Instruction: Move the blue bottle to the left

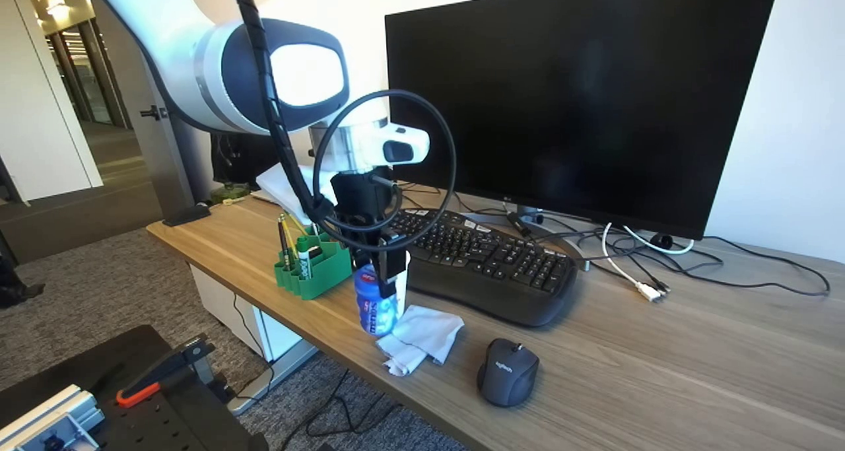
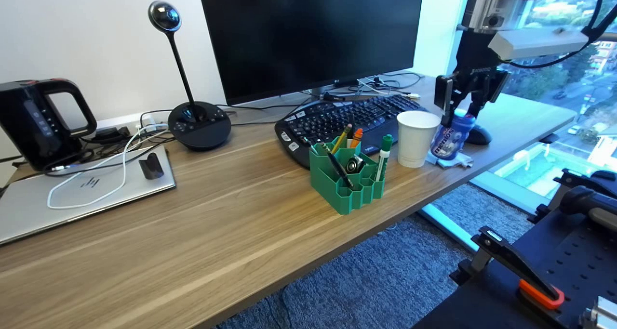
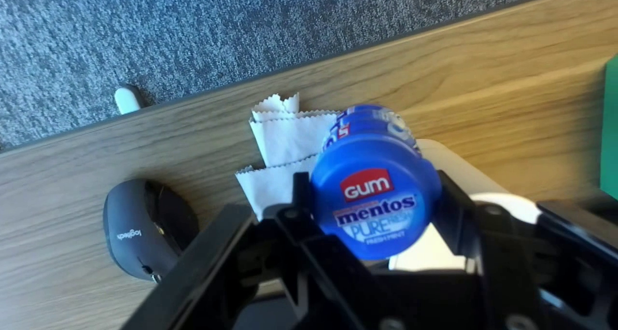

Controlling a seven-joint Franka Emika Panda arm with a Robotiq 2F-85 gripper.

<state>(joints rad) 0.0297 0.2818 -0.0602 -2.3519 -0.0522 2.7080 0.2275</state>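
Blue plastic bottle (image 2: 452,137), lettered Mentos, clasped near its top by the black gripper (image 3: 375,203); just beside a white paper cup (image 2: 415,138), the bottle's base at a folded white cloth (image 3: 292,141), contact unclear. Near the cloth, dark mouse (image 3: 137,223); near the cup, green pen holder (image 2: 331,187). Behind, in both exterior views: black keyboard (image 2: 356,116) and monitor (image 2: 318,37).

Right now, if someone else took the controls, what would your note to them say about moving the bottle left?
Gripper: closed on the bottle near its top, a finger either side.
Where: beside the cup, by the cloth, leaning; whether it is lifted, I can't tell.
Done: the grip, it seems.
To do, probably: carry it left, set it upright, let go.
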